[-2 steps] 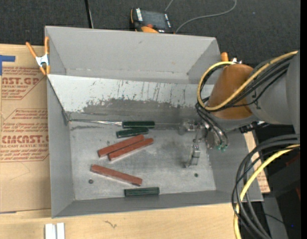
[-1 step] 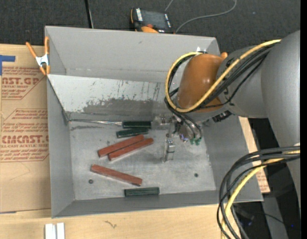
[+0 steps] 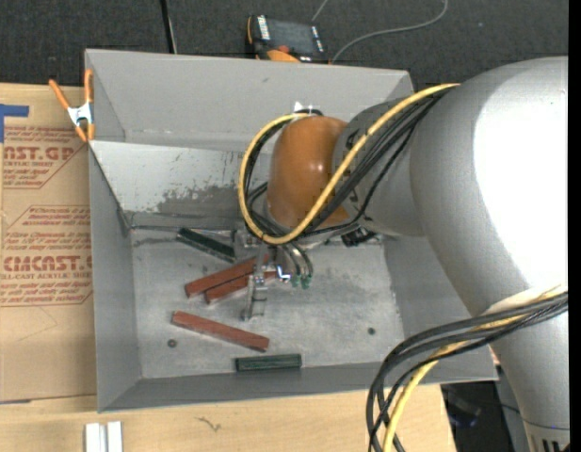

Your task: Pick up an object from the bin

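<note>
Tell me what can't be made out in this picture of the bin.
- Camera view: the two brown sticks run at their right ends under the end effector; contact cannot be judged.
- Camera view: the dark green stick has its right end hidden beneath the gripper.
- Camera view: the bin has its right rear corner behind the arm.

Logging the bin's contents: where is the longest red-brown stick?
Camera view: the longest red-brown stick lies on the bin floor, lower left of the gripper, between two shorter red-brown sticks and the dark green bar below it.
</note>
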